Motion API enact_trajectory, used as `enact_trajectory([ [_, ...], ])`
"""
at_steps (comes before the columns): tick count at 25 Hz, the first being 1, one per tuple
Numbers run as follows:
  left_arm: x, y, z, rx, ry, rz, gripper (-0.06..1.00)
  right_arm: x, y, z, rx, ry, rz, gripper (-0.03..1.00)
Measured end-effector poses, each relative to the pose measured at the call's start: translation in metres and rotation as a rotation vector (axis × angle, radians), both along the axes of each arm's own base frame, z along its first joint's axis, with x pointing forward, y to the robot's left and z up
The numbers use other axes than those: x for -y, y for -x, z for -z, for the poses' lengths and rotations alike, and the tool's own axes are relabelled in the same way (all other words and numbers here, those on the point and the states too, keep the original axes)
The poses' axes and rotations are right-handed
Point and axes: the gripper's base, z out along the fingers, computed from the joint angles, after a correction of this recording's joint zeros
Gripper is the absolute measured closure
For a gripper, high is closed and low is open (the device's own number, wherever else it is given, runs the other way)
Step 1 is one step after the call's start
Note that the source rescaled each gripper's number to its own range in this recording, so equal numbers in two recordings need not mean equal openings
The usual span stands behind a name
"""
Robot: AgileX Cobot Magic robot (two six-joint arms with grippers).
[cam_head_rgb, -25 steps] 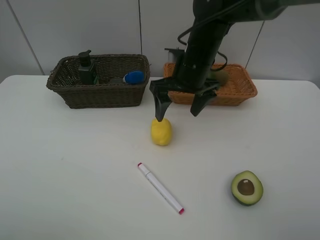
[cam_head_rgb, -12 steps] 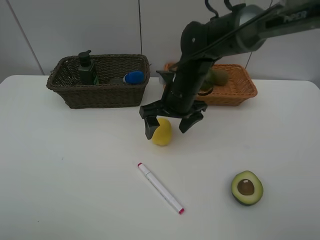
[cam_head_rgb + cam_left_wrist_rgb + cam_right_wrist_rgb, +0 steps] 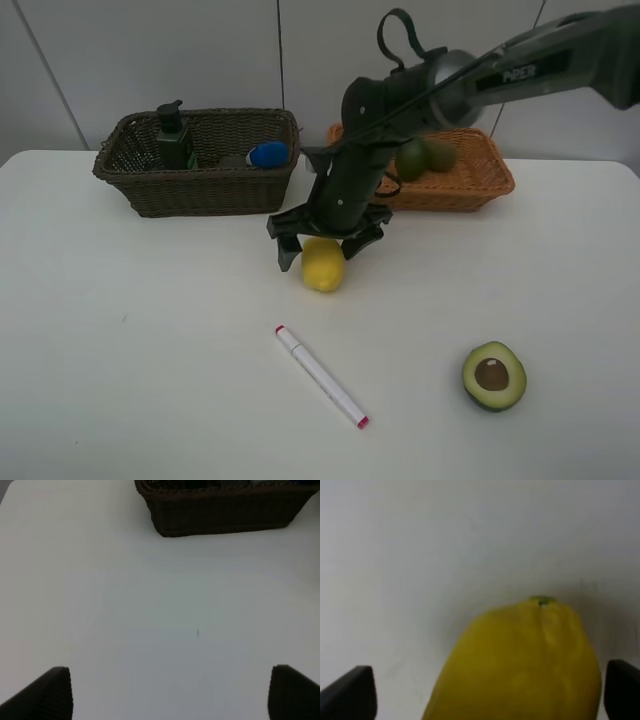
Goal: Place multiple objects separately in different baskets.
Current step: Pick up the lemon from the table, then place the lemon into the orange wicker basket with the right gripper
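Note:
A yellow lemon lies on the white table in front of the two baskets. My right gripper is open and low over it, one finger on each side; the right wrist view shows the lemon filling the space between the fingertips. The dark brown basket holds a dark green pump bottle and a blue-capped tube. The orange-tan basket holds a green avocado and a kiwi. My left gripper is open over bare table, outside the exterior view.
A white pink-tipped marker lies slanted near the front centre. A halved avocado with its pit up rests at the front right. The dark basket's wall shows ahead of the left gripper. A white wall stands behind the baskets.
My right arm has come down and leaned forward, so the open fingers went from above the lemon to either side of it. The lemon and the other objects stayed put.

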Motion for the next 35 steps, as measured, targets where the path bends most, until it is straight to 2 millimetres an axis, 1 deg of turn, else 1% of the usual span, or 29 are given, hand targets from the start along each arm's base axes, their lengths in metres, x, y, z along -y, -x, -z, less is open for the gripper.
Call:
enact_trajectory([
  [5, 0.0, 0.0, 0.0, 0.0, 0.0, 0.0, -0.05, 0.001, 0.0, 0.013, -0.026, 0.029, -0.006, -0.03],
  [8, 0.0, 0.0, 0.0, 0.0, 0.0, 0.0, -0.05, 0.002, 0.0, 0.013, -0.025, 0.036, -0.01, 0.0],
  [9, 0.0, 0.0, 0.0, 0.0, 0.0, 0.0, -0.05, 0.002, -0.001, 0.013, -0.022, 0.041, -0.015, 0.04],
  [11, 0.0, 0.0, 0.0, 0.0, 0.0, 0.0, -0.05, 0.003, -0.001, 0.014, -0.018, 0.052, -0.022, 0.15],
  [13, 0.0, 0.0, 0.0, 0.0, 0.0, 0.0, -0.05, 0.004, -0.001, 0.015, -0.025, 0.06, -0.025, 0.32],
  [14, 0.0, 0.0, 0.0, 0.0, 0.0, 0.0, -0.05, 0.004, 0.0, 0.016, -0.028, 0.067, -0.03, 0.35],
  [17, 0.0, 0.0, 0.0, 0.0, 0.0, 0.0, -0.05, 0.005, 0.001, 0.011, -0.061, 0.092, -0.068, 0.35],
  [19, 0.0, 0.0, 0.0, 0.0, 0.0, 0.0, -0.05, 0.004, 0.0, 0.0, -0.08, 0.109, -0.097, 0.35],
  [21, 0.0, 0.0, 0.0, 0.0, 0.0, 0.0, -0.05, 0.002, -0.006, -0.027, -0.055, 0.117, -0.122, 0.35],
  [23, 0.0, 0.0, 0.0, 0.0, 0.0, 0.0, -0.05, -0.001, -0.015, -0.065, 0.024, 0.112, -0.138, 0.35],
  [25, 0.0, 0.0, 0.0, 0.0, 0.0, 0.0, -0.05, 0.001, -0.025, -0.1, 0.121, 0.125, -0.146, 0.35],
  [26, 0.0, 0.0, 0.0, 0.0, 0.0, 0.0, -0.05, 0.004, -0.032, -0.116, 0.173, 0.124, -0.139, 0.35],
  [27, 0.0, 0.0, 0.0, 0.0, 0.0, 0.0, -0.05, 0.008, -0.039, -0.128, 0.217, 0.12, -0.124, 0.35],
  [29, 0.0, 0.0, 0.0, 0.0, 0.0, 0.0, -0.05, 0.022, -0.055, -0.14, 0.29, 0.113, -0.083, 0.35],
  [31, 0.0, 0.0, 0.0, 0.0, 0.0, 0.0, -0.05, 0.039, -0.072, -0.143, 0.345, 0.095, -0.034, 0.35],
  [33, 0.0, 0.0, 0.0, 0.0, 0.0, 0.0, -0.05, 0.057, -0.088, -0.14, 0.386, 0.091, 0.014, 0.35],
  [34, 0.0, 0.0, 0.0, 0.0, 0.0, 0.0, -0.05, 0.068, -0.097, -0.136, 0.4, 0.09, 0.04, 0.35],
  [35, 0.0, 0.0, 0.0, 0.0, 0.0, 0.0, -0.05, 0.074, -0.104, -0.131, 0.405, 0.09, 0.056, 0.35],
])
